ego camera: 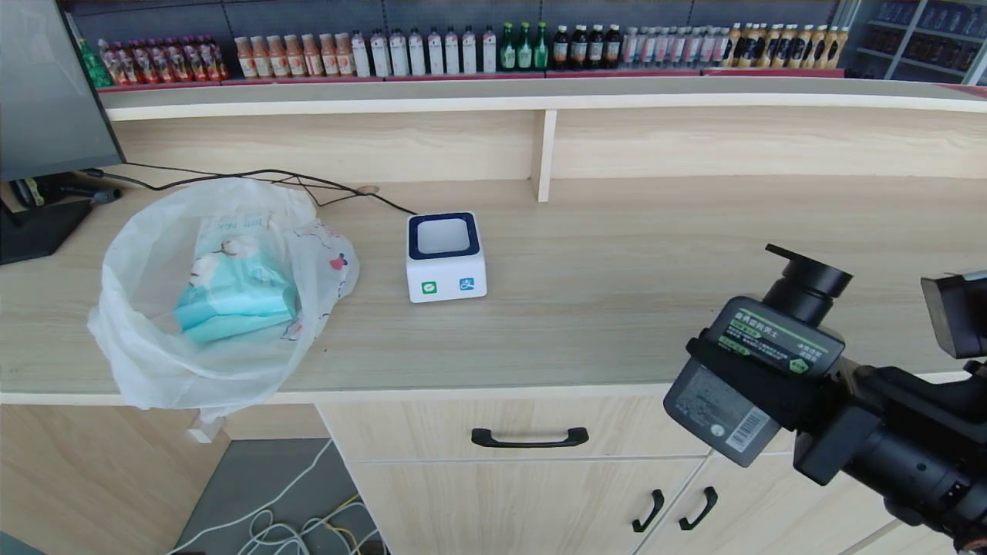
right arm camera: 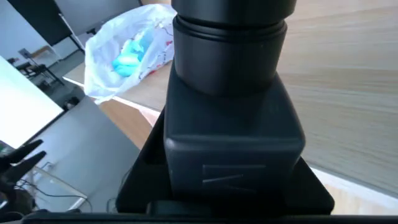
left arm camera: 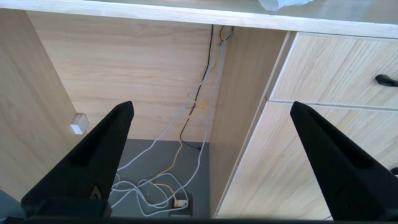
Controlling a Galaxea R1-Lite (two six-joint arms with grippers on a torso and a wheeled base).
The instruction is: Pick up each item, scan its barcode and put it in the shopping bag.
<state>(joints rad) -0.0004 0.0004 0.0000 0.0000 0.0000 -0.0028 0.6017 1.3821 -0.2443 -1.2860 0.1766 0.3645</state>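
My right gripper (ego camera: 759, 385) is shut on a dark grey bottle (ego camera: 775, 335) with a black cap, held in the air off the counter's front right edge. Its barcode label (ego camera: 744, 428) faces up and back toward me. In the right wrist view the bottle (right arm camera: 230, 124) stands close before the camera. The white scanner box (ego camera: 446, 256) with a dark-rimmed window sits mid-counter. A clear plastic shopping bag (ego camera: 139, 254) lies open at the left, with a teal tissue pack (ego camera: 235, 289) inside. My left gripper (left arm camera: 211, 168) is held open in front of the counter, at about the height of its top.
A dark monitor (ego camera: 46, 85) and its base stand at the far left, with black cables (ego camera: 308, 181) running to the scanner. A wooden divider (ego camera: 544, 154) rises behind the counter. Shelves of drink bottles (ego camera: 463, 50) line the back. Loose cables (left arm camera: 161, 186) lie on the floor.
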